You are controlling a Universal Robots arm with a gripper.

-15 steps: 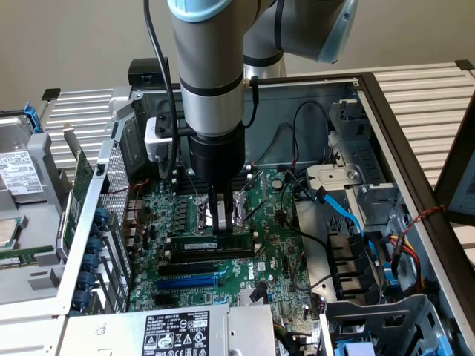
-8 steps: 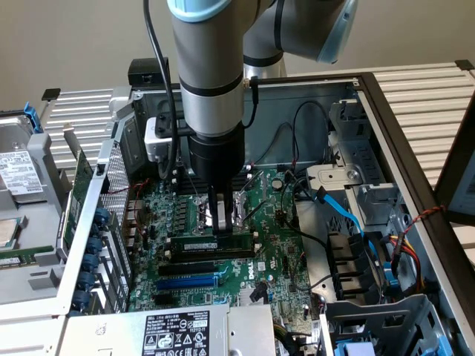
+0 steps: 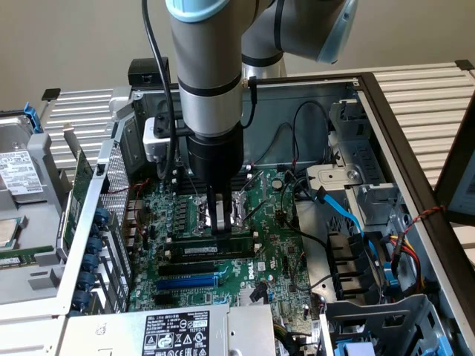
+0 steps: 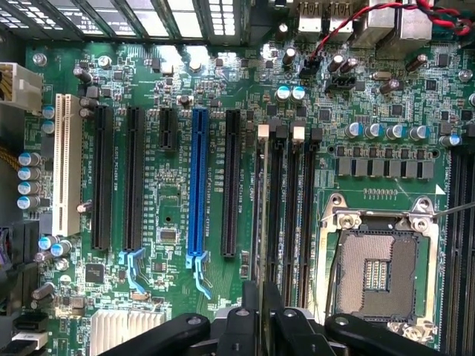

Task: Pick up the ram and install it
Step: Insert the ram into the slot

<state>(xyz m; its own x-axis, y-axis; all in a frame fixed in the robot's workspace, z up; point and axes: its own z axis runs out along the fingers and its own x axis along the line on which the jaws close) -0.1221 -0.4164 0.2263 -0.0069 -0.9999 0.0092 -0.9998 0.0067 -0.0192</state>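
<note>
The ram, a long green stick with a white label strip, stands on edge in a black memory slot on the motherboard inside the open computer case. My gripper comes straight down onto its top edge near the middle. In the wrist view the ram shows edge-on as a thin line running away from my gripper, whose fingers press close on either side of it. Black memory slots with white end clips lie right beside it.
A blue expansion slot and long black slots sit a short way from the ram; the open CPU socket lies on its other side. A power supply is in front, and drive cages with blue cables stand at the exterior view's right.
</note>
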